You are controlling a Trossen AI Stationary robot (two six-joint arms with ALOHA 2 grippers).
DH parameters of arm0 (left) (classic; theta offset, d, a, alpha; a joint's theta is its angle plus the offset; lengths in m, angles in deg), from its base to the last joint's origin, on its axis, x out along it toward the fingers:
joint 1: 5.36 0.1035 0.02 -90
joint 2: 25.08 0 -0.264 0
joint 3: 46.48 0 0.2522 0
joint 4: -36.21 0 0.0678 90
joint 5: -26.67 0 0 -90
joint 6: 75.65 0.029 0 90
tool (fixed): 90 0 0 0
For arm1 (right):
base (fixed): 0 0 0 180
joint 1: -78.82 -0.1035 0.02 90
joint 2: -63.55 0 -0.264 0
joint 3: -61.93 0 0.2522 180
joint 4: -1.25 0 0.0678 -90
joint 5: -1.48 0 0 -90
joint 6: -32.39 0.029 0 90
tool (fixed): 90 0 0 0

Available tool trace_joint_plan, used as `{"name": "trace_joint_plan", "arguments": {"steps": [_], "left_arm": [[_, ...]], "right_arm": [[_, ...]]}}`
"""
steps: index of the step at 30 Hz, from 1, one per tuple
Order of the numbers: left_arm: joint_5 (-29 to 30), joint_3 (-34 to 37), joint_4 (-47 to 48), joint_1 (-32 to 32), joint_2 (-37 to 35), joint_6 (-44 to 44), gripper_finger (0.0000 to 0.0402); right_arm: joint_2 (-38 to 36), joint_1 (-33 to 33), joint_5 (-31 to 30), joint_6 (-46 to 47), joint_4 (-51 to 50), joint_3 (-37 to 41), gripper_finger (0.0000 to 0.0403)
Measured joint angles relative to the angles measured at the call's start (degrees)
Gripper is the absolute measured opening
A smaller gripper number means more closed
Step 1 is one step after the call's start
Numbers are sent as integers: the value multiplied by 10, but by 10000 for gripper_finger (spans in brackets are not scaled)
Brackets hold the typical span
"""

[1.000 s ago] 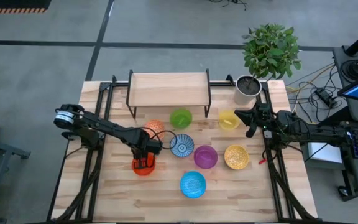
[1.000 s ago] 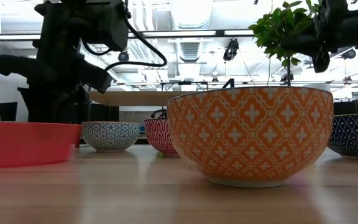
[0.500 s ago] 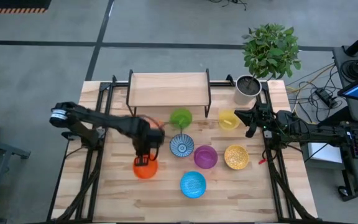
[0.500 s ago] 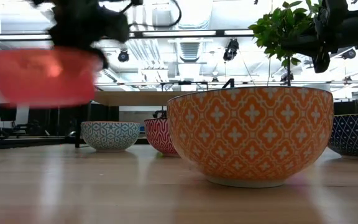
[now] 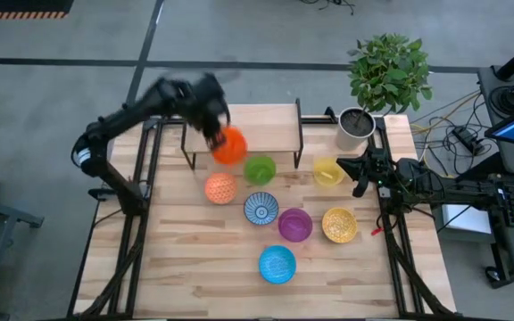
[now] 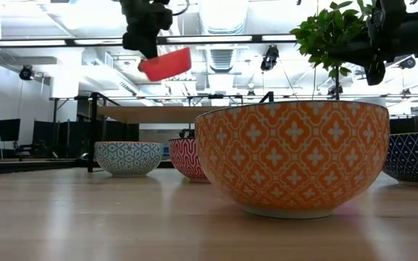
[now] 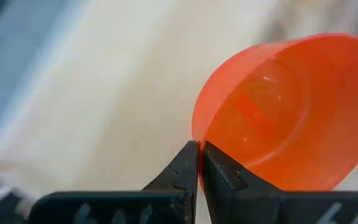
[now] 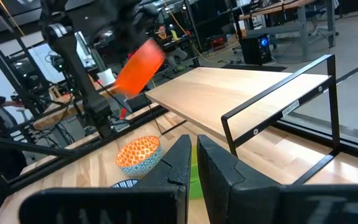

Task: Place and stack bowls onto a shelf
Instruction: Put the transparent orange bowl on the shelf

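Slatted pale wood makes up the tabletop [image 5: 177, 267], with grey floor all around it in the high view. Toward the upper left of that frame the left gripper [image 5: 211, 135] hangs in the air, jaws clamped on the rim of the red-orange bowl [image 5: 229, 145], which is tilted and sits over the front edge of the shelf [image 5: 244, 125] near its left half. To set it down well, I judge the arm should level the bowl, carry it fully over the bare board away from the edge and black frame, lower until the base rests flat, and only then let the rim go. Below the shelf, moving rightward across the frame, the remaining bowls stand on the tabletop: an orange patterned bowl [image 5: 220, 188], a green bowl [image 5: 260, 169], a blue-white patterned bowl [image 5: 261, 209], a light blue bowl [image 5: 277, 264], a purple bowl [image 5: 295, 225], a yellow bowl [image 5: 328, 171] and a gold bowl [image 5: 339, 225]. At the right edge the right gripper [image 5: 361, 172] waits beside the yellow bowl, its jaws together and holding nothing.
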Motion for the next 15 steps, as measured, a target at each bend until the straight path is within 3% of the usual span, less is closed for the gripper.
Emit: {"name": "trace_joint_plan", "arguments": {"steps": [3, 8, 15], "left_arm": [[-5, -45, 13, 70, 24, 0, 0], [-70, -100, 82, 153, 80, -2, 0], [-64, -132, 153, 183, 150, 6, 0]], "right_arm": [[0, 0, 0, 0, 0, 0, 18], [0, 0, 0, 4, 0, 0, 18], [0, 0, 0, 5, 0, 0, 18]]}}
